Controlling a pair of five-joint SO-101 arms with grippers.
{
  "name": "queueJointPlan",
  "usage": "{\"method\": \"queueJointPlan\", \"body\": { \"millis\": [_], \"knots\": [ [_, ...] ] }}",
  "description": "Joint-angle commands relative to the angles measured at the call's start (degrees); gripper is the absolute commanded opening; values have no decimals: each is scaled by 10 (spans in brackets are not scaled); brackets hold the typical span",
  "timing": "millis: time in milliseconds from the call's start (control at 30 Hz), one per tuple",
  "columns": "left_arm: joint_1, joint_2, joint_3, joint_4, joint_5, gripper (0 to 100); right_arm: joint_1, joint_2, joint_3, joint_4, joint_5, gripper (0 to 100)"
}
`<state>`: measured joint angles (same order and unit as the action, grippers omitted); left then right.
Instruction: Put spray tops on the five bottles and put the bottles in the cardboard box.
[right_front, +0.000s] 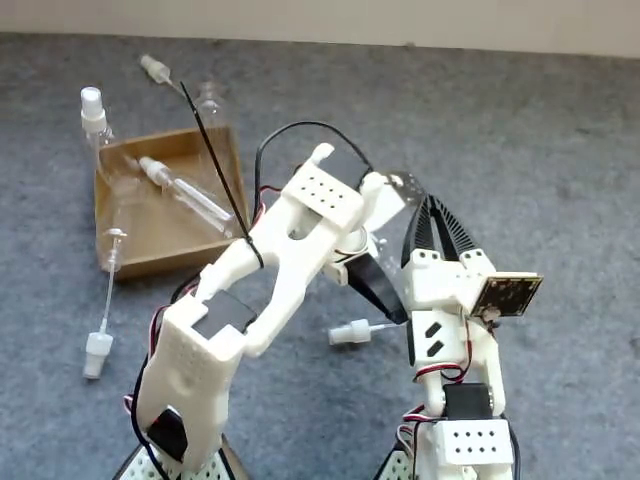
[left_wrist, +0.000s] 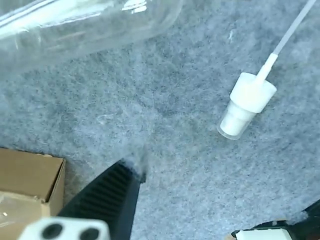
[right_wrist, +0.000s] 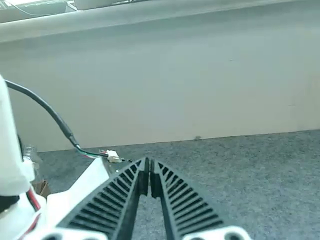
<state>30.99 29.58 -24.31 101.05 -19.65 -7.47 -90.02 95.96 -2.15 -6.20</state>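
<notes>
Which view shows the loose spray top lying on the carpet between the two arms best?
The left wrist view: the spray top lies close, cap and dip tube clear against the carpet. The high view has it small and distant. The right wrist view faces the far wall.

Left arm (right_front: 290, 250) stretched forward diagonally, wrist pitched down; right hand (right_wrist: 149, 175) raised, fingers pressed together.

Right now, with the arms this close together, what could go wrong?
The shut right gripper sits right beside the left arm, so either arm swinging could hit the other. The black cable runs off the left arm over the box; it might snag there. The loose spray top lies on the carpet between the arms, and its thin tube could get bent.
</notes>
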Motion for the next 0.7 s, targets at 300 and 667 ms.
{"method": "queueJointPlan", "body": {
  "millis": [300, 667],
  "knots": [
    [30, -38, -10, -70, 18, 438, -23, -6, 70, 36, -6, 18],
    [25, -37, -9, -84, 13, 235, -61, -6, 70, 105, -6, 18]
  ]
}}
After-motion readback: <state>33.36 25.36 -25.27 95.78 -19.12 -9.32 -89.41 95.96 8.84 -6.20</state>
